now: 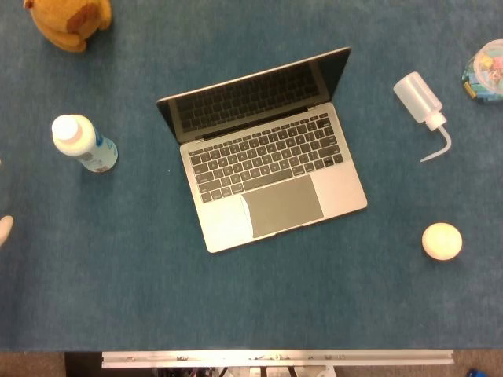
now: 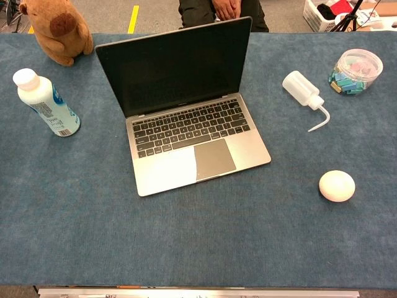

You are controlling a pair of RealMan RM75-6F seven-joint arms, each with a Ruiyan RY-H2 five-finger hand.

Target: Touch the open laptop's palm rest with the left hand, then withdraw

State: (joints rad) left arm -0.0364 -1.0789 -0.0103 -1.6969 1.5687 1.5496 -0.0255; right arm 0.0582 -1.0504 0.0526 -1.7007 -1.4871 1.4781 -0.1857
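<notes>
The open silver laptop [image 1: 271, 169] stands mid-table on the blue cloth, its dark screen tilted back and its keyboard facing me. Its palm rest [image 1: 224, 224] flanks a grey trackpad [image 1: 283, 206], and nothing touches it. The chest view shows the same laptop [image 2: 186, 118] with its bare palm rest [image 2: 164, 171]. A pale tip at the left edge of the head view looks like part of my left hand [image 1: 5, 229], far left of the laptop. The rest of that hand is out of frame. My right hand shows in neither view.
A white bottle with a blue label [image 1: 82, 144] lies left of the laptop, with a brown plush toy [image 1: 69, 22] at the far left. On the right are a squeeze bottle with a bent spout [image 1: 423, 104], a pale ball [image 1: 441, 240] and a clear tub of clips [image 2: 356, 71].
</notes>
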